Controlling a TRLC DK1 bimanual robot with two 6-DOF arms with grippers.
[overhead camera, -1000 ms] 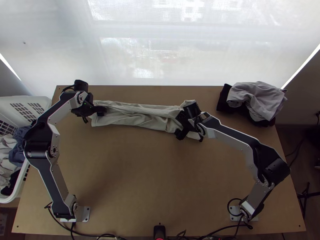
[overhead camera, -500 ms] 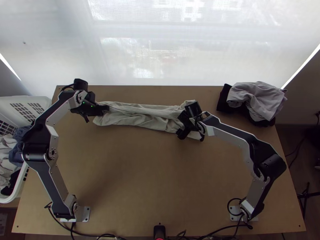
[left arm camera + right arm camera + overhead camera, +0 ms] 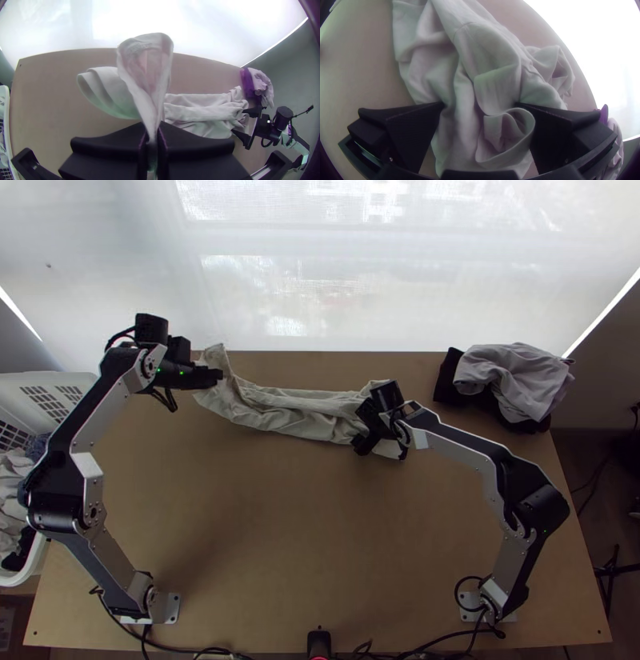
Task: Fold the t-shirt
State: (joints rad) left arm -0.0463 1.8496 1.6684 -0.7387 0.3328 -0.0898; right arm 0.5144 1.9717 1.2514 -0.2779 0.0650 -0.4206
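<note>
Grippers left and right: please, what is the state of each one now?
Left gripper: closed, holding the t-shirt.
Right gripper: open, t-shirt cloth between its spread fingers.

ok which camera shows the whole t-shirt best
The top view: it takes in the t-shirt from its lifted end to its bunched end. The left wrist view shows the lifted end close up, pinched by the left gripper; the right wrist view shows the bunched end inside the open right gripper.

There are two robot arms (image 3: 116, 566), two grippers (image 3: 216, 378), one table (image 3: 280, 540), one t-shirt (image 3: 300, 412), one basket (image 3: 40, 382) and one clothes pile (image 3: 516, 384). The basket's garments (image 3: 14, 484) are too jumbled to count.
</note>
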